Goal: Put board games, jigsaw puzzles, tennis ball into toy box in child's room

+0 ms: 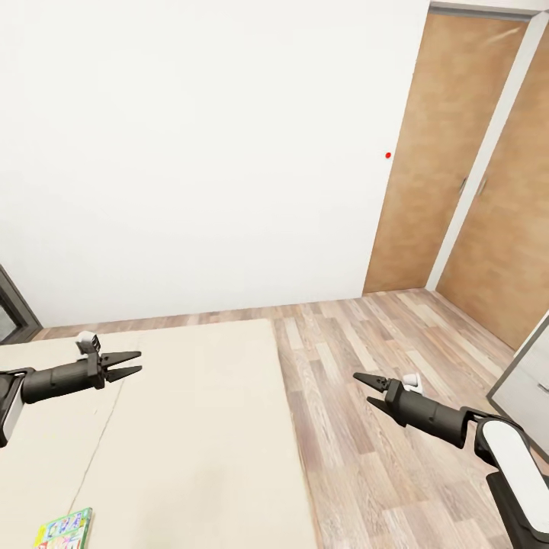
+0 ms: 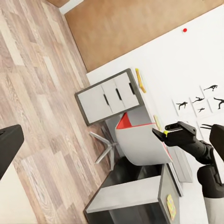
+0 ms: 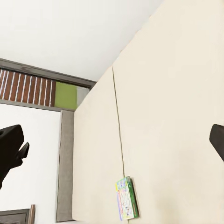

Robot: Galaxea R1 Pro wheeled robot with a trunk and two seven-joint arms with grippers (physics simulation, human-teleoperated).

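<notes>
One colourful board game (image 1: 65,530) lies flat on the beige bed (image 1: 191,427), near its close edge. The right wrist view shows the same game (image 3: 126,198) on the mattress. My left gripper (image 1: 130,364) hovers open over the bed, well beyond the game, and holds nothing. Out over the wood floor my right gripper (image 1: 367,389) is open and empty too. The left wrist view looks across the room to the table (image 2: 109,98) with white drawer fronts. Small yellow shapes lie on its top, too small to name. The toy box is partly in view.
A white wall runs behind the bed, with wooden doors (image 1: 450,152) at the right. Wood-plank floor (image 1: 366,343) lies between the bed and a cabinet corner (image 1: 526,381). A grey-and-red chair (image 2: 135,140) stands by the table under silhouette pictures (image 2: 196,102).
</notes>
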